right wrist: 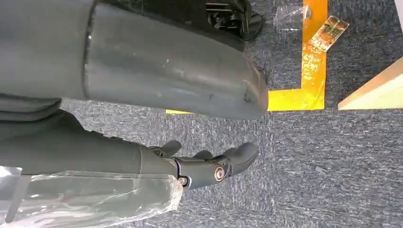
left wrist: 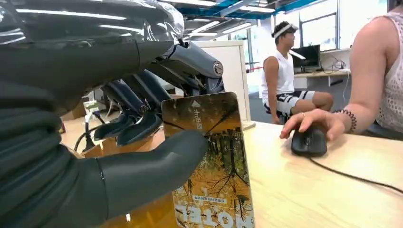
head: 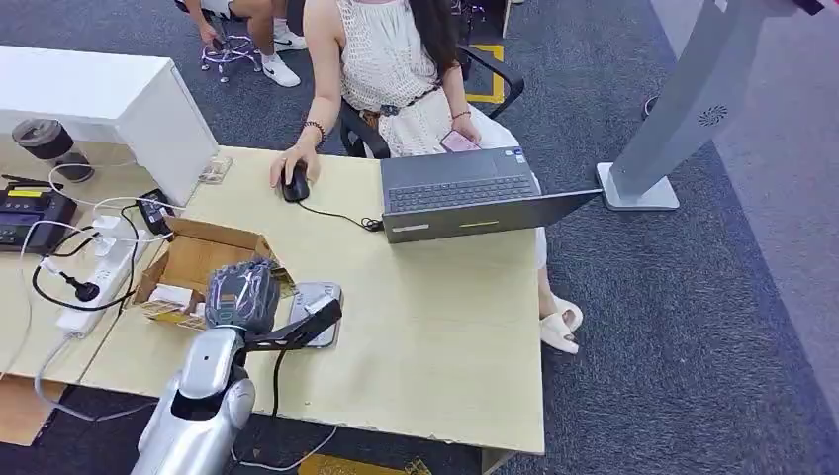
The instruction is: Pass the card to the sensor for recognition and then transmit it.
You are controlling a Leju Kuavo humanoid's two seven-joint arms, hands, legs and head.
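Up close, the left wrist view shows the left hand pinching the card upright between thumb and fingers; from the head view it hovers beside the grey sensor. Hanging above carpet, the right hand holds nothing, fingers loosely curled.

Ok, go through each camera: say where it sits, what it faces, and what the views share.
Head view: high on the body, facing down at the pale wooden table; silver left arm and left hand show.
Left wrist view: behind the left hand, facing across the table; thumb and fingers hold the autumn-tree printed card.
Right wrist view: behind the right hand, facing the carpet.
Shared: head and left wrist views both show the black computer mouse.
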